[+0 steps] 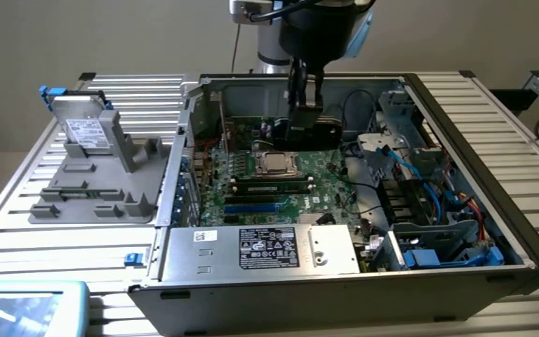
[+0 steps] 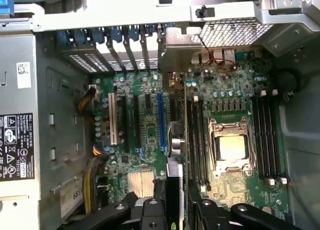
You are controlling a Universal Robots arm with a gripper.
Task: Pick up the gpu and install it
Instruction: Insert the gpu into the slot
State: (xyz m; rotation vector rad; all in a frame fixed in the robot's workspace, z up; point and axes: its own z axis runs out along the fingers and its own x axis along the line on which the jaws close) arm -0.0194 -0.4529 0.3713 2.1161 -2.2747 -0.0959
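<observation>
- Gripper (image 2: 175, 212) clamped on the gpu (image 2: 176, 140), gripping its end away from the bracket.
- gpu stands on edge over the motherboard (image 2: 145, 140), inside the case (image 1: 494, 232).
- Long axis parallel to the slots (image 2: 161, 122); silver bracket (image 2: 181, 42) points at the case's rear slot wall.

gpu (image 2: 174, 140) on edge above motherboard (image 2: 145, 115), inside case (image 1: 344, 302); tray (image 1: 87, 193) beside case

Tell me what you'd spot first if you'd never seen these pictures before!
The big open computer case in the middle, with its green motherboard laid bare. A black robot arm reaches down into it from above, and its tool grips the gpu, a thin black card, over the motherboard. On the exterior view's left, a silver drive stands in a grey holder.
</observation>
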